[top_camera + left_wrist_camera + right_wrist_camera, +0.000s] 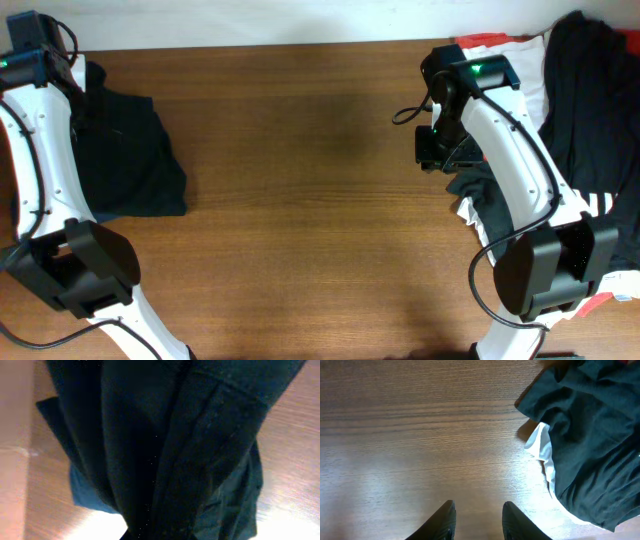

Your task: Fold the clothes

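- A brown wooden table (300,150) was seen from above, with clothes at both ends.
- A dark navy soft garment (135,150) was bunched at the left end, and its upper edge was clamped by the closed left gripper (86,82).
- The right gripper (478,506) was held parted and empty over bare wood, just beside a heaped pile of black and white garments (585,100).
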Robot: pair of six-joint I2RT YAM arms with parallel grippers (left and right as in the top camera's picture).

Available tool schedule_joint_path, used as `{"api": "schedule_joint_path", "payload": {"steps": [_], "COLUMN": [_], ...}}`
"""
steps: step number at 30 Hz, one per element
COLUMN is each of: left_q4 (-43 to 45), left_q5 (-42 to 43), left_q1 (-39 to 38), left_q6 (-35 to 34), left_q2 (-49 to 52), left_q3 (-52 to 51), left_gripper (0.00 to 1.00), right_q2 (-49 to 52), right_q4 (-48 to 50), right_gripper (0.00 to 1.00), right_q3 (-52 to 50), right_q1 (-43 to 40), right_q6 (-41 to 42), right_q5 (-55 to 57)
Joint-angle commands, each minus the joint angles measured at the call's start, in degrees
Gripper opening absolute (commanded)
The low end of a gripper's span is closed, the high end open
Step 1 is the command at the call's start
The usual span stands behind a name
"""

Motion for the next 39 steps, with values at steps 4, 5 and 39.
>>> {"api": "schedule_joint_path", "payload": {"steps": [4, 5, 39], "left_q4": [7.21, 7.87, -4.61], "left_q5": [-10.34, -10.32, 19.76], "left_q1": [3.04, 3.85, -30.56], "left_q6": [5.79, 5.79, -6.29], "left_q2": [-0.96, -0.96, -24.79], "left_q3": [1.31, 1.31, -28.61], "left_gripper": [0.01, 0.01, 0.99], "right_q2": [-0.63, -0.63, -35.28], "right_q4": [-0.7, -0.76, 12.59], "right_gripper": [0.35, 0.35, 0.99], "right_q3": [0.92, 0.92, -29.0], "right_q1": [0.22, 0.22, -7.67], "right_q6": [0.5, 0.5, -5.73], "right_q5": [0.9, 0.9, -11.17]}}
